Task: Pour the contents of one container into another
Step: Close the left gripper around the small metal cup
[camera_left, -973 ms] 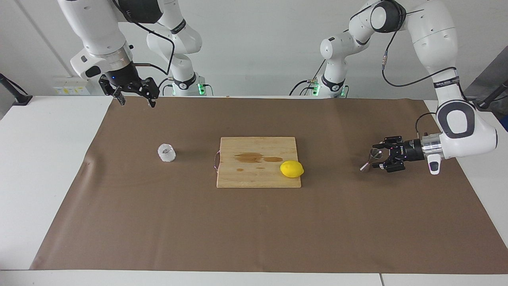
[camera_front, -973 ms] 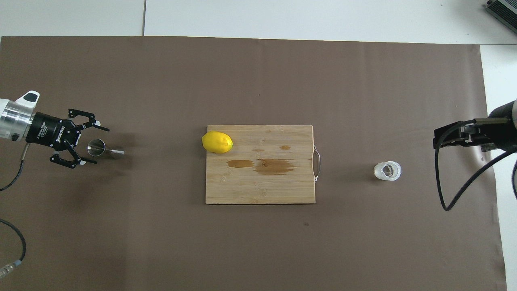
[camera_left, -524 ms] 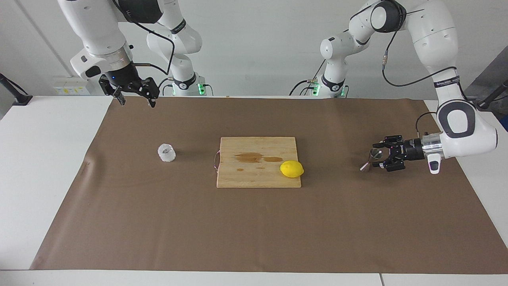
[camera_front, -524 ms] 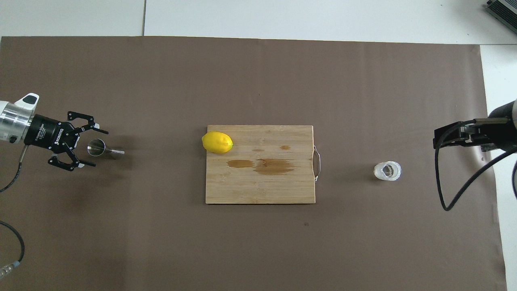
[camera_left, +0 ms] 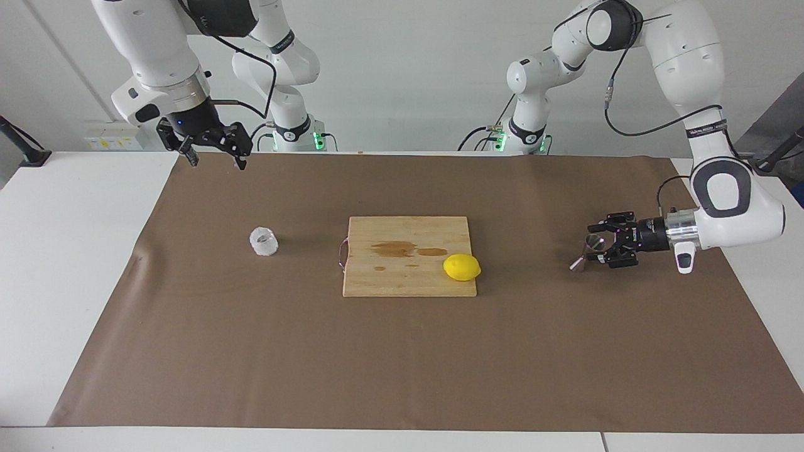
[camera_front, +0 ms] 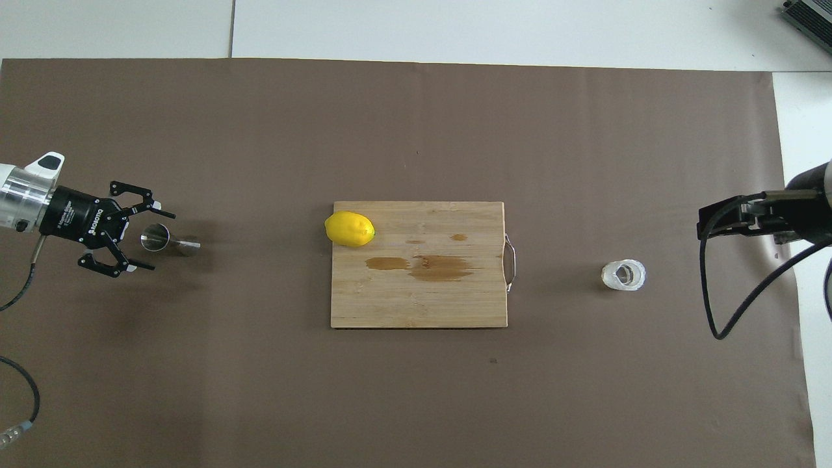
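Overhead view: left gripper (camera_front: 146, 240) narrowed since a second ago, fingers (camera_front: 168, 214) still nearly fully open on either side of steel jigger (camera_front: 156, 236) near left-arm counter edge, contact unclear, grasp probably starting; glass cup (camera_front: 624, 275) untouched near right-arm edge; right gripper (camera_left: 215, 154) waiting aloft, open, largely cut off overhead; cup contents indiscernible.

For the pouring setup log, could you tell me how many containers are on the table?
2: a squat clear textured glass cup toward the right arm's end, and a shiny steel hourglass jigger toward the left arm's end.
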You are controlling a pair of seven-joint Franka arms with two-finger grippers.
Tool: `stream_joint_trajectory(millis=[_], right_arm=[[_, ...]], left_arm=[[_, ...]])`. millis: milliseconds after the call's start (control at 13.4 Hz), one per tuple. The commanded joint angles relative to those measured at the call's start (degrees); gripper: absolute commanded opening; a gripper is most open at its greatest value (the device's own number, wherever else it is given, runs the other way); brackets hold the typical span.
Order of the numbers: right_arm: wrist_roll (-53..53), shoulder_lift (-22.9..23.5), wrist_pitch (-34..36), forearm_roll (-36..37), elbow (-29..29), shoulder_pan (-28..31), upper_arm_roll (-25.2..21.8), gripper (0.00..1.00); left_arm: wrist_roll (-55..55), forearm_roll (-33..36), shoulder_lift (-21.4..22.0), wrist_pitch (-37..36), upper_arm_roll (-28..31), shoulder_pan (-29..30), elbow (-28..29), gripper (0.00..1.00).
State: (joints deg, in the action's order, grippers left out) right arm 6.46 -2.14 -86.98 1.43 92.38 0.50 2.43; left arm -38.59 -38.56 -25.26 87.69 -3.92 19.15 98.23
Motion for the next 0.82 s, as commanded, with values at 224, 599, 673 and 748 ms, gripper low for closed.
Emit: stream_joint_trajectory(millis=[224, 599, 673, 748], right_arm=[[-1.18, 0.2, 0.58, -1.25, -0.36, 0.91, 0.2, 1.0], [-1.18, 0.2, 0.58, -1.25, -0.36, 0.91, 0.2, 1.0], [-1.18, 0.2, 0.58, -1.25, -0.36, 0.91, 0.2, 1.0], [-1.18, 0.2, 0.58, -1.25, -0.36, 0.91, 0.2, 1.0]], left_arm=[[-0.7, 0.06, 1.53, 0.29, 0.31, 0.1, 1.97, 0.75], [-0.7, 0.06, 1.44, 0.47, 0.31, -0.16, 1.96, 0.66], [-0.7, 0.06, 1.44, 0.47, 0.31, -0.17, 1.96, 0.65], [-0.7, 0.06, 1.44, 0.47, 0.31, -0.08, 1.96, 0.62]])
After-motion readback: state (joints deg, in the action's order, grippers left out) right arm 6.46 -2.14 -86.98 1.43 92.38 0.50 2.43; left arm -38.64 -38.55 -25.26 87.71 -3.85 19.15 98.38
